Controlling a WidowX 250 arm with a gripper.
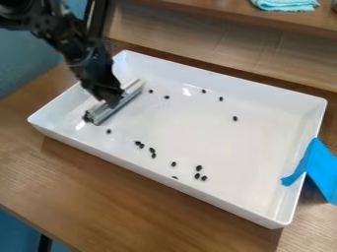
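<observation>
We're pinching a gray bar (103,113) in the gripper's (112,100) jaws, at the white tray's (217,81) L end. We're seeing black beans (199,168) scattered in the tray, w/ blue tape (322,170) on its R rim.

The tray's (223,81) raised walls hem in the floor. The hand (113,102) and bar (133,92) obstruct its left end, tape (323,170) straddles the right wall. Open floor runs centre to right, between scattered black bits (199,168).

The arm (74,48) is black all over, with chunky rounded joints and small pale specks
</observation>
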